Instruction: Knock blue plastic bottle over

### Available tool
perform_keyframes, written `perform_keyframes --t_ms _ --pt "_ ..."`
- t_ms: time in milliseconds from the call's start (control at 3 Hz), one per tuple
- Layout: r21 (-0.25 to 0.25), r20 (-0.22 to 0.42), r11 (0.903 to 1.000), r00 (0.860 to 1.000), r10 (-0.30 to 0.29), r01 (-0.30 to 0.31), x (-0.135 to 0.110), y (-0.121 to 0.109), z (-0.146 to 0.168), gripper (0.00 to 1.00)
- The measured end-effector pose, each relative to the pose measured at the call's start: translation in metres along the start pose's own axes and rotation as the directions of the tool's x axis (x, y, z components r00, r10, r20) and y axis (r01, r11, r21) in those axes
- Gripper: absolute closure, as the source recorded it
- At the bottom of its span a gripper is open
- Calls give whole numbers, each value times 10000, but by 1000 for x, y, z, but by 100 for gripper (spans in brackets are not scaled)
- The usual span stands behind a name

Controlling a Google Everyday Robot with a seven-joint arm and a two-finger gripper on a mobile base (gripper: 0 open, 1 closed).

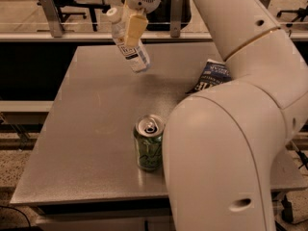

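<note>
The blue plastic bottle [137, 59] is a slim clear bottle with a white cap and a white-and-blue label. It is at the far middle of the table, tilted strongly, with its cap up and to the left and its base down to the right on the tabletop. My gripper [133, 29] hangs from the top of the view and lies against the bottle's upper half, hiding part of it. My big white arm fills the right side of the view.
A green soda can [149, 148] stands upright and opened near the table's [82, 129] front middle. A dark blue chip bag [211, 75] lies at the right, partly behind my arm. A metal rail and chairs stand beyond the far edge.
</note>
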State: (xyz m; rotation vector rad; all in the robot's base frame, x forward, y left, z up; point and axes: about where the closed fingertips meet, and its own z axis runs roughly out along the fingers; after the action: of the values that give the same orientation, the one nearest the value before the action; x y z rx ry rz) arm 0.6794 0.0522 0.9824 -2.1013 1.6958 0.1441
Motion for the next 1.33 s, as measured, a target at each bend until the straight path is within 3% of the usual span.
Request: perform_keyframes --t_ms 667,1333 --pt "-137 -1423 9919 9816 -1273 1266 11 9 -8 100" --pt "-806 -2436 9644 9332 -2641 2519 22 32 4 100"
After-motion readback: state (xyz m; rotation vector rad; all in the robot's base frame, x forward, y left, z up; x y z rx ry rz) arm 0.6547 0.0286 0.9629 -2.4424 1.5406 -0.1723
